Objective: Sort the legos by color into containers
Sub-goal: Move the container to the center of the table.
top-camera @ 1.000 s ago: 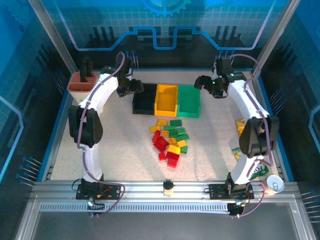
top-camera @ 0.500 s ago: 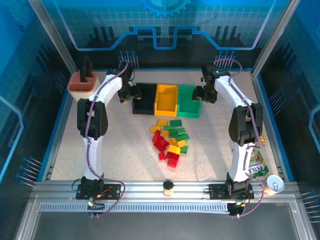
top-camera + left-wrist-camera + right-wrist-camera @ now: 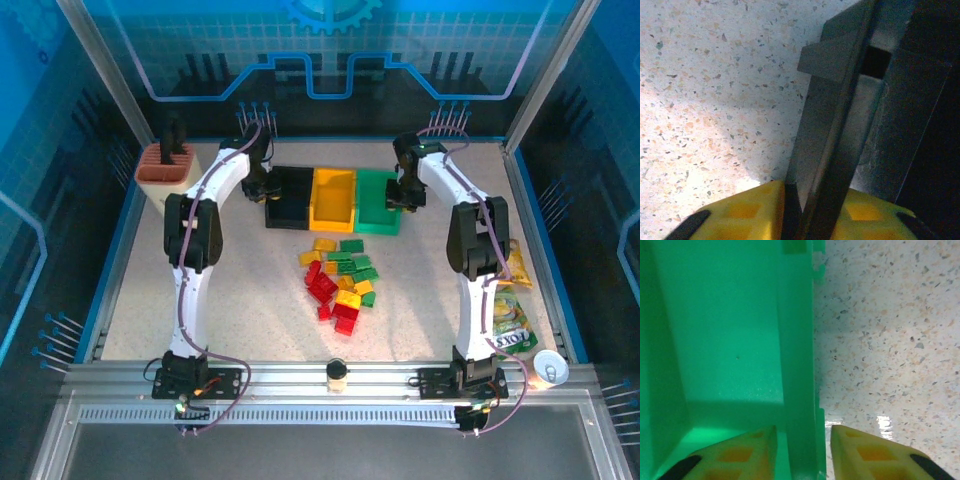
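Inside a blue-lit enclosure of clear panels and metal posts: a pale speckled bench (image 3: 250, 290). Along its far middle, side by side in a row: black bin (image 3: 290, 197), yellow bin (image 3: 333, 200), green bin (image 3: 375, 205). Just nearer, heaped loose on the bench: red, yellow and green legos (image 3: 340, 275). Far left, a knife block (image 3: 168, 170); by the right edge, snack bags (image 3: 508, 325). Clamps the black bin's left wall with the left tool (image 3: 815, 192). Straddles the green bin's right wall with the right tool (image 3: 802, 432), one finger inside, one outside, both close; cannot tell whether pinched tight.

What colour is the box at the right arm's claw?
Green. The bin shows best in the right wrist view.
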